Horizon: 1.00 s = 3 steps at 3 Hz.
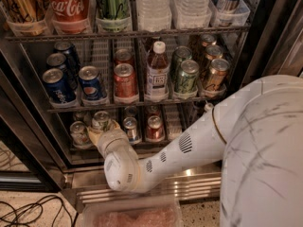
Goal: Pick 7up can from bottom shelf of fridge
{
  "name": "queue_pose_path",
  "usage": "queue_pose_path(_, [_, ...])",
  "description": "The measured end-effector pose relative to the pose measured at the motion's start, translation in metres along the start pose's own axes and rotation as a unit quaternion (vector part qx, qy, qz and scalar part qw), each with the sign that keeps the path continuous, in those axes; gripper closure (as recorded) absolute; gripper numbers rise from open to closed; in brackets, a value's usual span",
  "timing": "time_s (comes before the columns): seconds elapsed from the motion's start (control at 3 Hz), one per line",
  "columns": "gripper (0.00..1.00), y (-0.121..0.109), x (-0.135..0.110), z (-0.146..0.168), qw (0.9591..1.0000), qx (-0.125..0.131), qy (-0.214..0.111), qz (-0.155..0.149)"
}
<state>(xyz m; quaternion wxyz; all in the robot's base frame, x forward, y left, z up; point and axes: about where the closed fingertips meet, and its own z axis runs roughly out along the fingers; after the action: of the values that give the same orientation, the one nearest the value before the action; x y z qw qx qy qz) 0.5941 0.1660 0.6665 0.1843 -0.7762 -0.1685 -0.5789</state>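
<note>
Grasping seems underway: gripper meets the 7up can on the fridge's bottom shelf, jaws' state untellable; next needs a straight pull.

Around the gripper on the bottom shelf stand four front cans; above it, four blue cans, two red cans, one bottle, two green cans, three bronze cans.

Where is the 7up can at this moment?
In the camera view, the 7up can stands left of centre on the bottom shelf, a silver-topped can to its right, with the gripper right in front of it.
</note>
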Motion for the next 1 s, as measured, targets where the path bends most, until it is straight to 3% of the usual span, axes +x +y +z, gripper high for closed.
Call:
queue_pose_path(0.33, [1.00, 0.000, 0.000, 0.000, 1.0000, 0.000, 0.000, 0.000])
queue_pose_path(0.67, [1.00, -0.006, -0.001, -0.006, 0.9996, 0.024, -0.011, 0.005])
queue_pose_path(1.0, [1.00, -0.016, -0.004, -0.028, 0.9968, 0.068, -0.034, 0.024])
